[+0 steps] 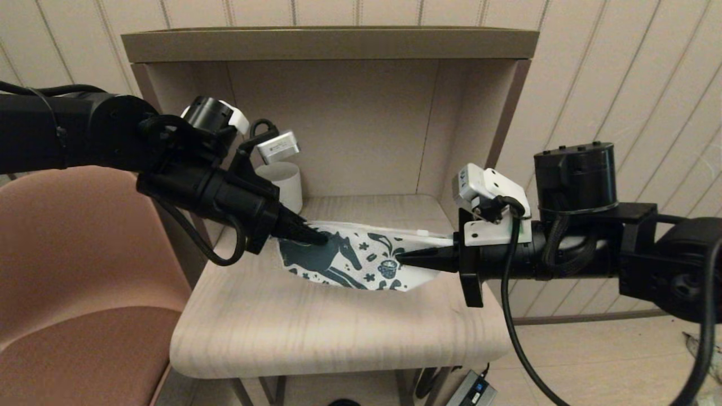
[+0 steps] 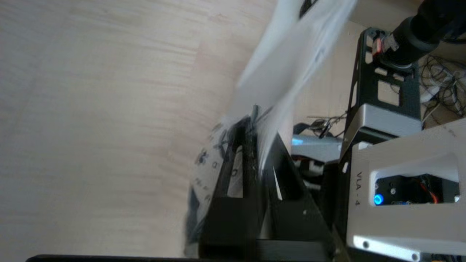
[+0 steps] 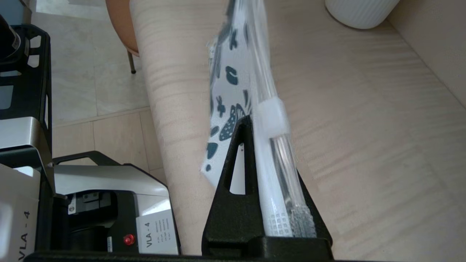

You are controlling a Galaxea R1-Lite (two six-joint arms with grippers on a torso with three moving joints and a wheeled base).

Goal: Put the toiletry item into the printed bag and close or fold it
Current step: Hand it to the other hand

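Both grippers clamp the printed bag [image 1: 350, 256] above the pale wood-grain shelf [image 1: 316, 327]. Left gripper [image 1: 322, 239] pinches the bag's left end, fingers closed onto the soft fabric; right gripper [image 1: 401, 258] pinches its right end beside the white zipper [image 3: 271, 118]. A white ribbed mug [image 1: 285, 183] stands behind.

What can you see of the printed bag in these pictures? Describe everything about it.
The printed bag is a flat, soft white pouch printed with a dark teal horse and small flowers, with a white zipper slider along its top edge. It is held above the wooden table, stretched between the left gripper and the right gripper, each shut on one end.
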